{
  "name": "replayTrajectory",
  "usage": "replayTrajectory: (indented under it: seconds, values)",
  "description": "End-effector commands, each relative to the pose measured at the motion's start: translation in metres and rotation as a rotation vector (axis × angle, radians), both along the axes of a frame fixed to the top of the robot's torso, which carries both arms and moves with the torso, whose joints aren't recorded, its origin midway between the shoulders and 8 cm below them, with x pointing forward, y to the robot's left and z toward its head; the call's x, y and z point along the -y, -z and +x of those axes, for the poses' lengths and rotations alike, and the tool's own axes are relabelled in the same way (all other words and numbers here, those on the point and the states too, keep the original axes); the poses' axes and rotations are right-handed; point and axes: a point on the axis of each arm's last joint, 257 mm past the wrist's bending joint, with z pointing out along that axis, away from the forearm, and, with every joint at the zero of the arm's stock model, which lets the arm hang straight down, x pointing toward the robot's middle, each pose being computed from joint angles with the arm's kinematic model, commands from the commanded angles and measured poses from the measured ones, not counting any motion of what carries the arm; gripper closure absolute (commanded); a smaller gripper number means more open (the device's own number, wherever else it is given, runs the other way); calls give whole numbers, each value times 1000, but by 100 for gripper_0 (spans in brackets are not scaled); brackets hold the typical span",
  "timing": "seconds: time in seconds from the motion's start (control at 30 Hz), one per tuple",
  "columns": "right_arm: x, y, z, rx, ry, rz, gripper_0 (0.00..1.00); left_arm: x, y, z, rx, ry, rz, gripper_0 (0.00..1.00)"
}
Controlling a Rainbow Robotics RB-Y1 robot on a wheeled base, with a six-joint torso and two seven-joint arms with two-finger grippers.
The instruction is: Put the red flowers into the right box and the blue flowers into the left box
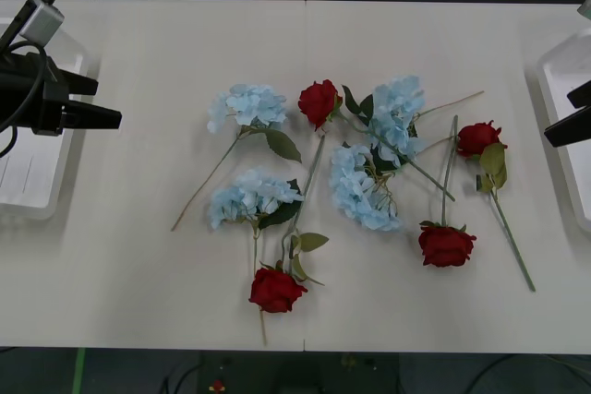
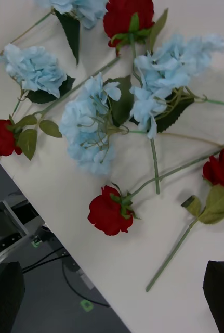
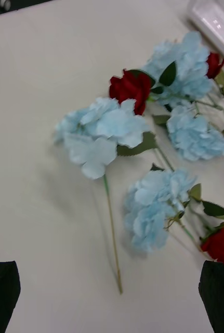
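Several red flowers lie on the white table: one at the back middle (image 1: 319, 101), one at the right (image 1: 477, 138), one in front of that (image 1: 446, 244), one near the front edge (image 1: 275, 290). Several blue flowers lie among them, two on the left (image 1: 247, 105) (image 1: 249, 196) and two tangled in the middle (image 1: 397, 108) (image 1: 362, 186). My left gripper (image 1: 100, 101) hovers open over the left box (image 1: 28, 200). Over the right box (image 1: 563, 71) my right gripper (image 1: 571, 113) is open. Both hold nothing. The right wrist view shows a red flower (image 2: 110, 213); the left wrist view shows a blue flower (image 3: 99, 132).
The stems cross one another in the middle of the table. Bare tabletop lies between the left box and the nearest blue flower. Chair bases and a cable stand on the floor behind the table.
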Motion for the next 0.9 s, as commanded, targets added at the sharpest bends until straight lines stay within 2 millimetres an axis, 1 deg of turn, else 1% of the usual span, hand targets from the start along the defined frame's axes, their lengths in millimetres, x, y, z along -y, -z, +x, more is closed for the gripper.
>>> replayTrajectory:
  seconds: [0.03, 0.1, 0.13, 0.2, 0.23, 0.3, 0.37, 0.43, 0.5, 0.57, 0.63, 0.8, 0.9]
  values:
    - [-2, 26, -4, -147, 209, 18, 0, -21, 18, 21, -27, -105, 57, 0]
    - [-3, 44, -5, -210, 298, 13, 0, -19, 37, 28, -17, -116, 94, 0]
    - [-3, 54, -2, -224, 332, 3, 0, -16, 49, 30, -12, -119, 111, 0]
    - [-2, 71, 5, -219, 364, -24, 0, -8, 65, 32, -4, -120, 122, 0]
    - [1, 82, 12, -198, 376, -53, 0, -1, 76, 31, 2, -115, 128, 0]
    - [1, 95, 20, -172, 383, -84, 0, 9, 87, 31, 16, -112, 126, 0]
    - [0, 112, 32, -138, 395, -106, 0, 25, 104, 29, 45, -108, 127, 0]
    - [-3, 120, 40, -119, 401, -102, 0, 36, 112, 29, 71, -109, 128, 0]
    - [-2, 128, 48, -108, 414, -107, 0, 45, 122, 31, 89, -113, 147, 0]
    - [4, 135, 53, -104, 432, -119, 0, 51, 130, 34, 102, -115, 169, 0]
    - [14, 144, 59, -98, 459, -143, 0, 58, 140, 39, 110, -130, 184, 0]
    - [27, 168, 68, -123, 511, -163, 0, 76, 159, 45, 114, -158, 200, 0]
    - [35, 175, 73, -122, 532, -186, 0, 79, 169, 49, 92, -208, 199, 0]
